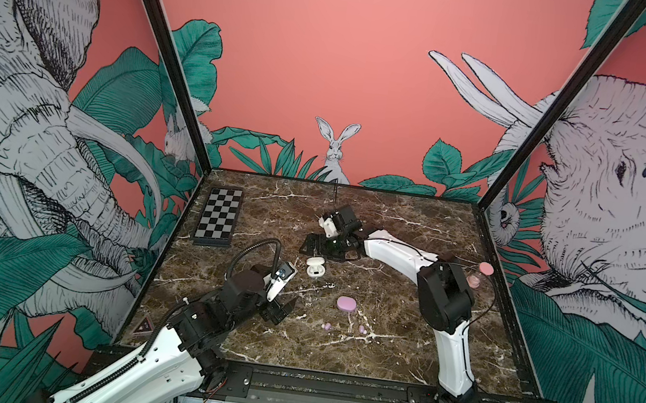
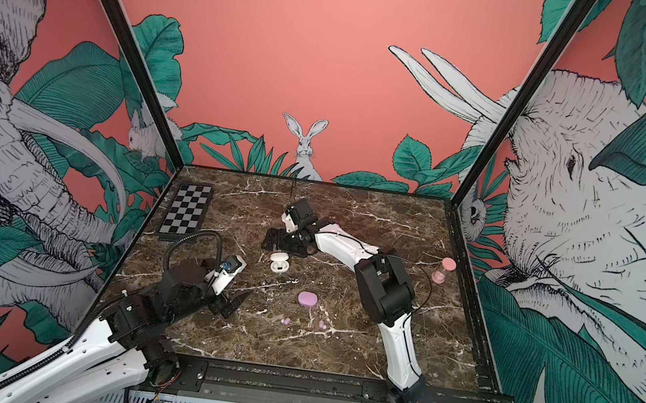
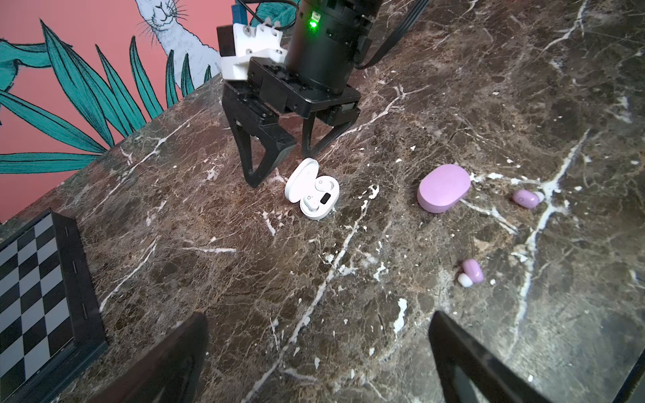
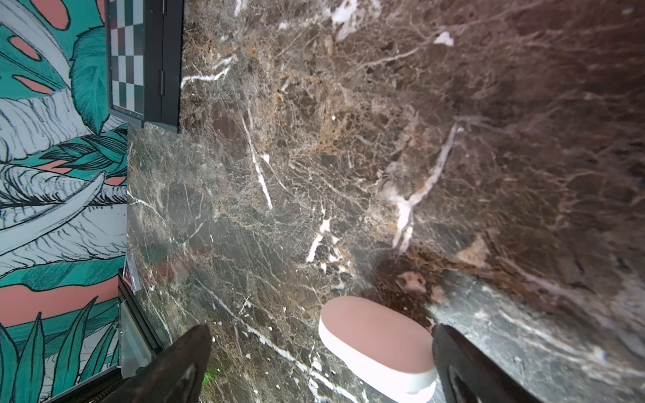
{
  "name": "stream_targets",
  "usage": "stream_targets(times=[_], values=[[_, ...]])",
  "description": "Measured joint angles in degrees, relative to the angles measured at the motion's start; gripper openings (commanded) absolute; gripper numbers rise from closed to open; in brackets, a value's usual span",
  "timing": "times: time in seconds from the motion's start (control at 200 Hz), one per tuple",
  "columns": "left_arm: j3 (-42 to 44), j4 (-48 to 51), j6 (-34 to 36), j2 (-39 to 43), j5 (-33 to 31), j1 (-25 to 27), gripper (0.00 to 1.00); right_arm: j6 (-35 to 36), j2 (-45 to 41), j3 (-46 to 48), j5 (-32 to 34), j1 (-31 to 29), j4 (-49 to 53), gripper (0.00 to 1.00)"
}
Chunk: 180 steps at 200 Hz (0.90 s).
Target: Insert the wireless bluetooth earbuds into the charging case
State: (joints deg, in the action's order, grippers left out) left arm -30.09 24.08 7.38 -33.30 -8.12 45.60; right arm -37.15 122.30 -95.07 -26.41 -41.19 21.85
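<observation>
On the table our left gripper and right gripper gape wide, empty; the white case lies open with white earbuds seated, the purple case shut, two purple earbuds loose near it, likely light and slick, so we'd pinch across the body

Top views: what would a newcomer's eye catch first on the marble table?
The open white case near the middle of the marble table, with two white earbuds seated inside and the open right gripper just behind it. Nearer the front, a closed lilac case and two lilac earbuds lie loose.
</observation>
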Motion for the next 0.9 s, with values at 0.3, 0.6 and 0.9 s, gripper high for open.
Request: stream_targets(times=[0.3, 0.6, 0.9], values=[[0.0, 0.0, 0.0, -0.1, 0.0, 0.0, 0.99, -0.3, 0.0, 0.8, 0.0, 0.0, -0.4, 0.98], [0.0, 0.0, 0.0, -0.2, 0.0, 0.0, 0.99, -0.6, 0.0, 1.0, 0.0, 0.0, -0.5, 0.98], [0.0, 0.0, 0.0, -0.2, 0.0, 0.0, 0.99, -1.0, 0.0, 1.0, 0.0, 0.0, -0.6, 0.98]])
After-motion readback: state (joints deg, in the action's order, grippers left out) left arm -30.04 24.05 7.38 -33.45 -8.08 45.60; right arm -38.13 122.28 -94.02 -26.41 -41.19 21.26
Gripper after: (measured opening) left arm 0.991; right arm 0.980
